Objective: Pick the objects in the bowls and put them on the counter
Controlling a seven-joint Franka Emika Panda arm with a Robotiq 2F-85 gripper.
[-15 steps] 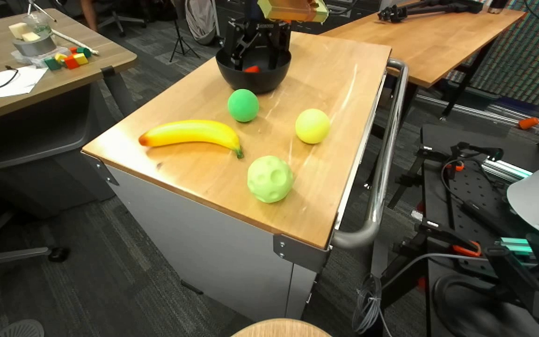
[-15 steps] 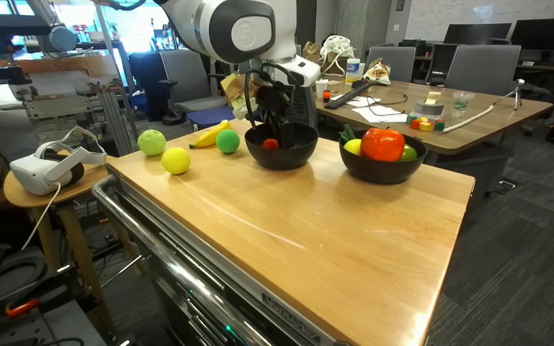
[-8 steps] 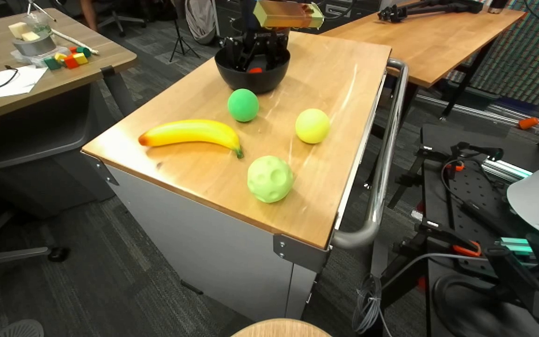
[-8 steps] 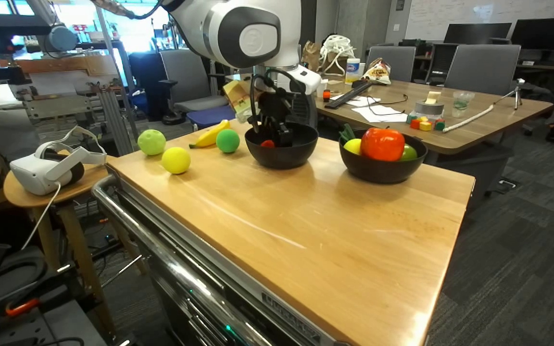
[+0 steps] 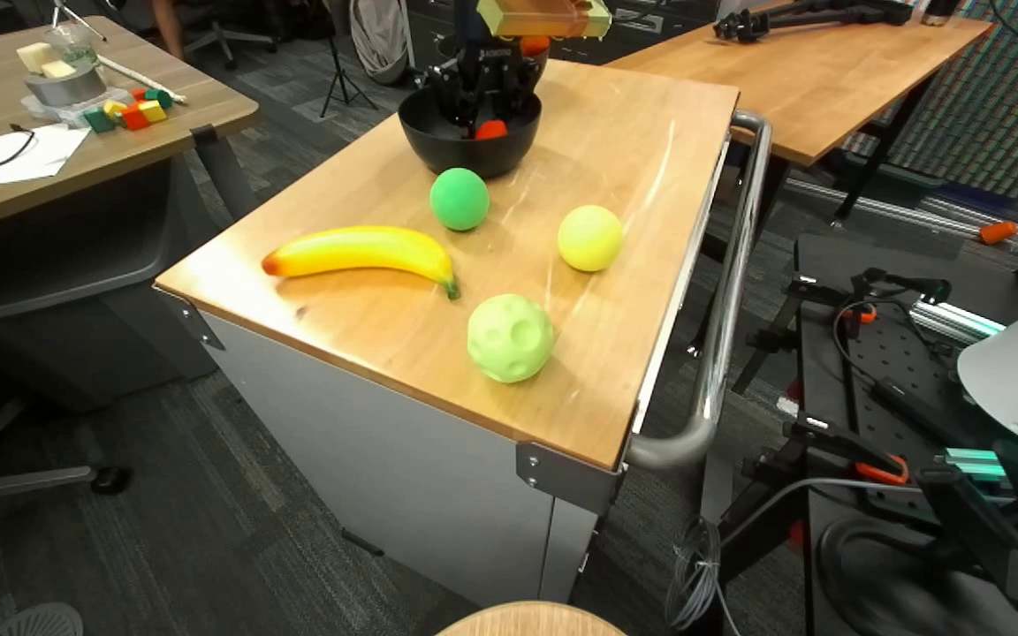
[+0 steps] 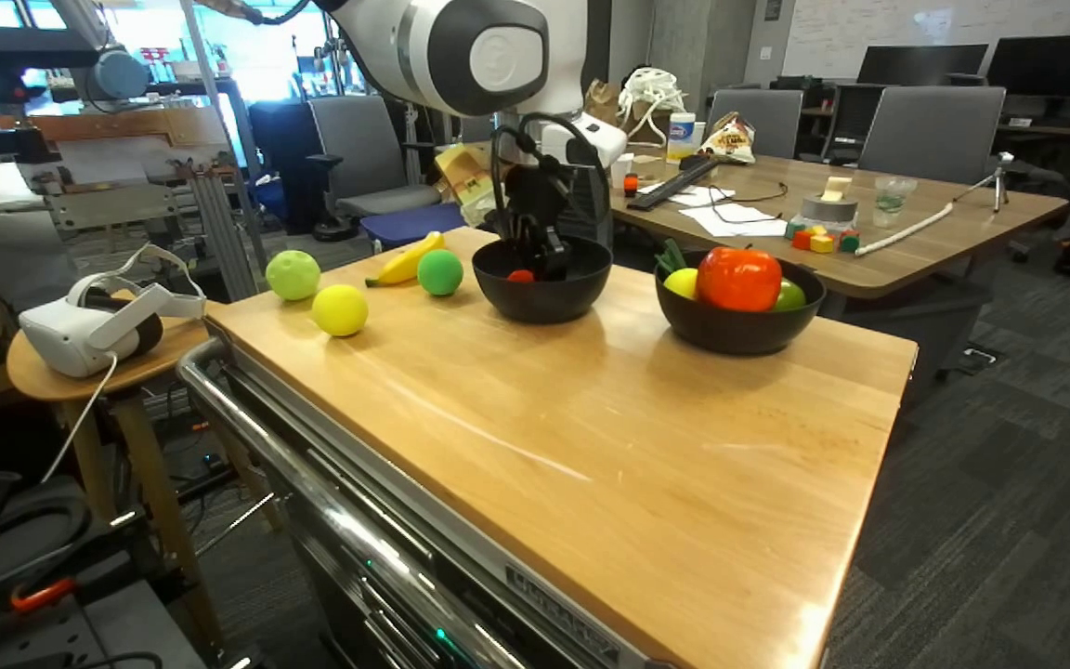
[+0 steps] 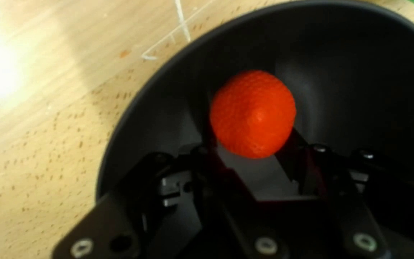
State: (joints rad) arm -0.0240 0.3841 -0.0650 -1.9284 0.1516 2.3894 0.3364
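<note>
Wrist view: your black bowl (image 7: pixel 354 79) holds a round, bumpy red ball (image 7: pixel 253 109); your gripper (image 7: pixel 253 142) is around it, tight or loose, I can't tell.

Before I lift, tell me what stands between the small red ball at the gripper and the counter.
The wall of the black bowl around the small red ball stands between it and the counter. Just outside, the green ball could hinder an exit on that side.

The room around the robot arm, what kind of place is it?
Probably a robotics lab or office: an exterior view shows the robot arm, a grey chair and a whiteboard with writing.
</note>
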